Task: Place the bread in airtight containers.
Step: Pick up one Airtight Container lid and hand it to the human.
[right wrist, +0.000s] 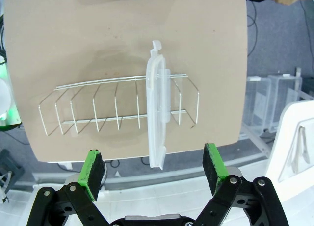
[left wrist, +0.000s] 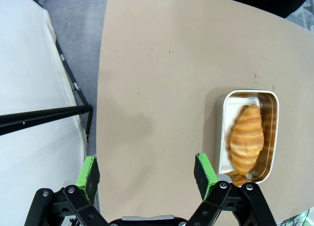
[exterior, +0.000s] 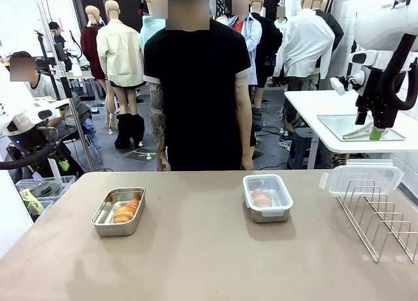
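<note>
A golden-brown croissant roll (exterior: 125, 211) lies in the uncovered rectangular steel pan (exterior: 102, 224) at left; another sits in the clear-lidded steel pan (exterior: 267, 197) right of centre. The left gripper (left wrist: 146, 174) and the right gripper (right wrist: 156, 165) both gape wide, empty.

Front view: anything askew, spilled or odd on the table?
Nothing spilled or damaged. One small steel pan sits open with a golden croissant roll inside, while the other steel pan already wears its clear lid. The spare clear plastic lid stands on edge in the wire rack, which seems deliberate.
</note>
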